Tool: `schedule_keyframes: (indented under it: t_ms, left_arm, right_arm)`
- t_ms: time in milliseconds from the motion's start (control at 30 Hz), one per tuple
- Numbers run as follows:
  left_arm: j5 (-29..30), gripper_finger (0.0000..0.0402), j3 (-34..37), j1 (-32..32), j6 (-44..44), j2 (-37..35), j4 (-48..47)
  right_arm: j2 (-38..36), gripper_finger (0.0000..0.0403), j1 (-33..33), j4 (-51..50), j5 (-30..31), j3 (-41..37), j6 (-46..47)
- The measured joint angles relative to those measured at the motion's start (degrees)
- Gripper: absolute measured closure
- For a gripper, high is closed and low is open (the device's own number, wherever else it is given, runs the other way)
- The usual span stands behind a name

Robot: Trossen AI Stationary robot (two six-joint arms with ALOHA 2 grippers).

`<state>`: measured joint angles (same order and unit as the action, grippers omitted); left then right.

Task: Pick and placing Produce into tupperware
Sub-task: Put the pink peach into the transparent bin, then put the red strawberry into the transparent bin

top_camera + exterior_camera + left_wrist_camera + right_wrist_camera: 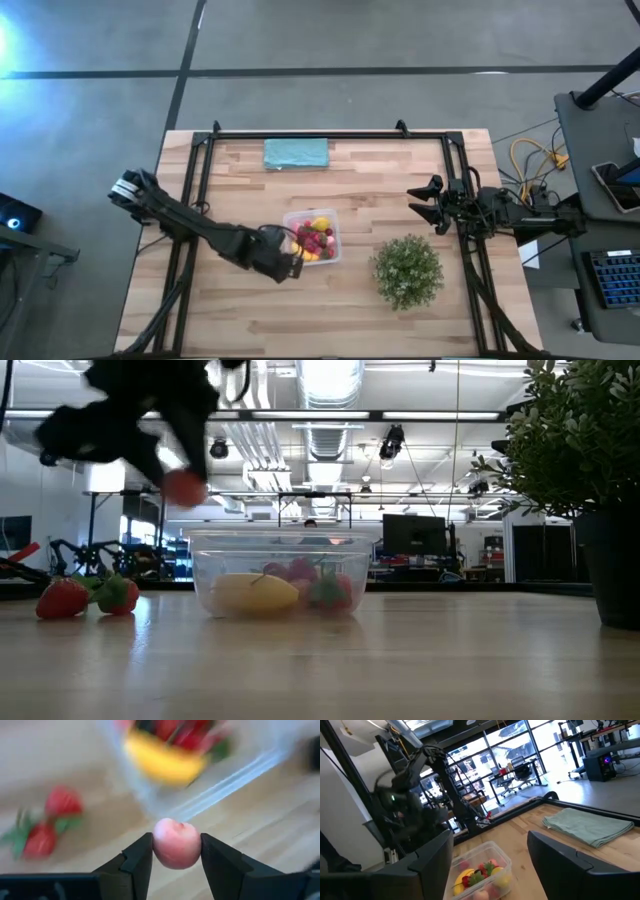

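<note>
Left pincer (176, 851) grips small pink fruit (176, 843): round, smooth, matte; we see it raised clear of desk (250, 330). Tupperware (333, 216) lies just ahead of this pincer, touching distance; coming move, we judge, short carry forward over near wall. Container clear, thin-walled, square, rounded corners; holds yellow lemon (256, 593) plus red berries. Two strawberries (88, 596) behind pincer on wood-grain desk. Right pincer (432, 203) open, waits well apart, beyond bushy plant (407, 270).

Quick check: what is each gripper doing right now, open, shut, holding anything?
Left gripper: shut on a small round pink fruit, beside the clear square plastic container.
Right gripper: open, empty, waiting at the table's right edge.
</note>
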<state>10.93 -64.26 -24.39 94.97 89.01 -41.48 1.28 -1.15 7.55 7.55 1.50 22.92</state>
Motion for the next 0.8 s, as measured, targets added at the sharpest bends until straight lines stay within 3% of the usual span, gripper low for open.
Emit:
schedule_keyframes:
  t_ms: [100,167,333,500,700,800]
  left_arm:
    - [8.69,0.0261,-1.29,1.00,-4.88,-2.67,0.82]
    - [11.22,0.0261,-1.45,2.79,-9.14,-3.38,2.13]
    - [8.92,0.0254,-1.36,8.37,-17.27,-1.83,6.98]
    - [6.86,0.0221,-1.36,11.63,-22.29,0.88,14.35]
    - [6.30,0.0170,-1.63,12.45,-22.10,1.02,11.16]
    - [1.10,0.0158,-1.63,12.39,-21.78,0.03,7.32]
  right_arm:
    - [0.00,0.0157,0.00,0.00,0.00,0.00,0.00]
    - [0.00,0.0156,0.00,0.00,0.00,0.00,0.00]
    - [0.00,0.0152,0.00,0.00,0.00,0.00,0.00]
    - [0.00,0.0153,0.00,0.00,0.00,0.00,0.00]
    - [0.02,0.0151,0.00,-0.01,0.00,0.00,0.00]
    - [0.02,0.0150,0.00,0.00,0.00,0.00,0.00]
